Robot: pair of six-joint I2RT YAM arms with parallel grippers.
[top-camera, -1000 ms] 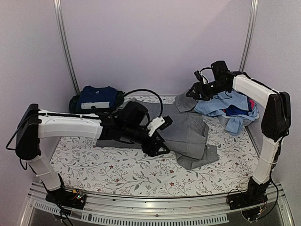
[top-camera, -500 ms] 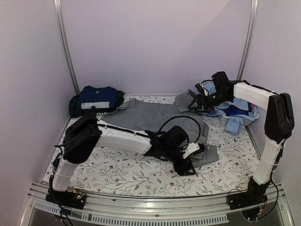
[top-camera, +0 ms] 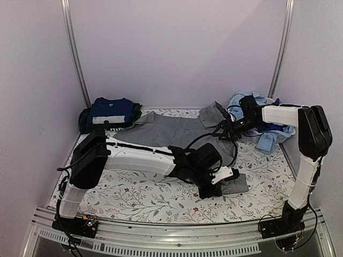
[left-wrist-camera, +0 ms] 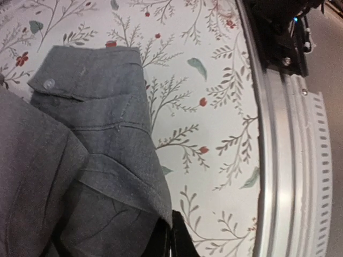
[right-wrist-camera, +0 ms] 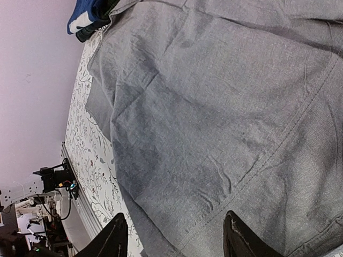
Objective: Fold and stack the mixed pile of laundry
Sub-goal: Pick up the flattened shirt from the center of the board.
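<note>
A grey collared shirt (top-camera: 171,131) lies spread across the middle of the floral sheet. My left gripper (top-camera: 214,184) is low at the shirt's front right corner. In the left wrist view its jaws (left-wrist-camera: 172,235) are pressed together on the shirt's folded edge (left-wrist-camera: 134,198), near a buttoned cuff (left-wrist-camera: 49,84). My right gripper (top-camera: 228,126) hovers over the shirt's back right part. Its fingers stand open (right-wrist-camera: 174,217) above the grey cloth (right-wrist-camera: 214,107), holding nothing. A loose heap of light blue and navy garments (top-camera: 268,134) lies at the back right.
A folded stack with a navy T-shirt on top (top-camera: 110,112) sits in the back left corner, also seen in the right wrist view (right-wrist-camera: 88,16). The metal rail (left-wrist-camera: 284,160) runs along the table's near edge, close to my left gripper. Walls enclose three sides.
My left arm swung from the shirt's front middle to its front right corner and closed on the edge. My right gripper came down from the heap to over the grey shirt.
</note>
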